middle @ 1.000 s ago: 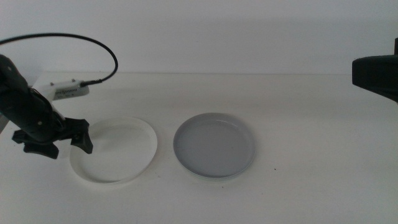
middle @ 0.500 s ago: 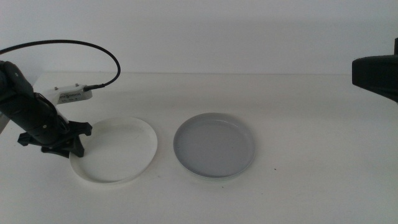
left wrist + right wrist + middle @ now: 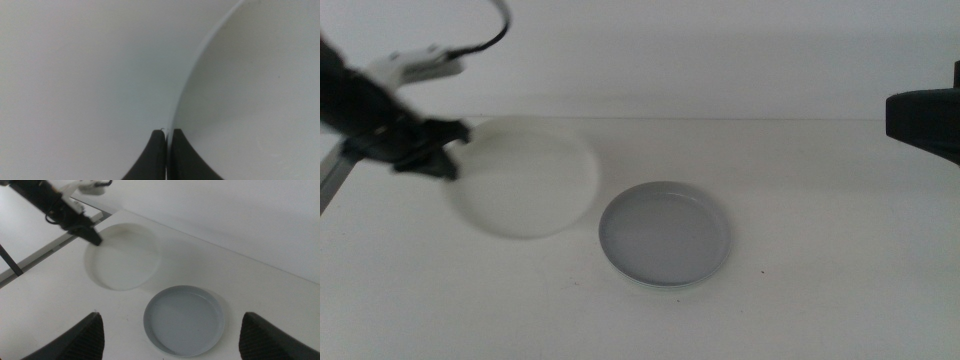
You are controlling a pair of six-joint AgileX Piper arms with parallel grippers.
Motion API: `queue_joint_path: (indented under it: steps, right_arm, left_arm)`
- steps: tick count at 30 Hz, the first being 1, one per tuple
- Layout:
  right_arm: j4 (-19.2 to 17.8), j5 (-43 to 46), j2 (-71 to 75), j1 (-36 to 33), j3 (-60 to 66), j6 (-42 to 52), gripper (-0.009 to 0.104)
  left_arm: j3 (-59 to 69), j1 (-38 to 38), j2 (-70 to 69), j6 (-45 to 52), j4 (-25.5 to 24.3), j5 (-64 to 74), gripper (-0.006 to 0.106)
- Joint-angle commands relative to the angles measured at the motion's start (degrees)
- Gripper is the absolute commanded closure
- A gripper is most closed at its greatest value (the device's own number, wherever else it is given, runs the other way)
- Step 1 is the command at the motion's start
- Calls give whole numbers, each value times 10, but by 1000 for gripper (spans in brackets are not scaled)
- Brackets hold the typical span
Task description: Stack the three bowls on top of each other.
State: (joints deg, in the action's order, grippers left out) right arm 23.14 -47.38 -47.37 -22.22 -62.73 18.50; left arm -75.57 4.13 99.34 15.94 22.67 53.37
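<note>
My left gripper is shut on the left rim of the white bowl and holds it lifted off the table, left of centre. In the left wrist view the jaws pinch the bowl's thin rim. The grey bowl sits on the table at the centre. A thin pale rim shows under its near edge, and I cannot tell if that is the pale green bowl. My right gripper is open and empty, high at the right, looking down on the grey bowl and the white bowl.
The white table ends at a back edge against a pale wall. My right arm shows as a dark shape at the right edge. The left arm's cable loops above the gripper.
My left gripper has closed on the white bowl's rim, lifted it off the table, and carried it up and a little to the right. The grey bowl and the right arm have not moved.
</note>
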Motion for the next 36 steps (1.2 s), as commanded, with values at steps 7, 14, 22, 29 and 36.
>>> queue_joint_path:
  steps: [7, 14, 22, 29, 36]
  right_arm:
    - [0, 7, 2, 0, 2, 6, 8]
    - [0, 7, 2, 0, 2, 6, 8]
    - [0, 7, 2, 0, 2, 6, 8]
    - [0, 7, 2, 0, 2, 6, 8]
    - [0, 7, 2, 0, 2, 6, 8]
  left_arm:
    - [-92, -172, 63, -82, 14, -17, 102]
    - [-137, -240, 144, -92, 24, -18, 102]
    - [-137, -246, 182, -88, 19, -18, 102]
    - [-137, -246, 182, -89, -1, -17, 99]
    - [-137, -241, 170, -86, -12, -22, 78]
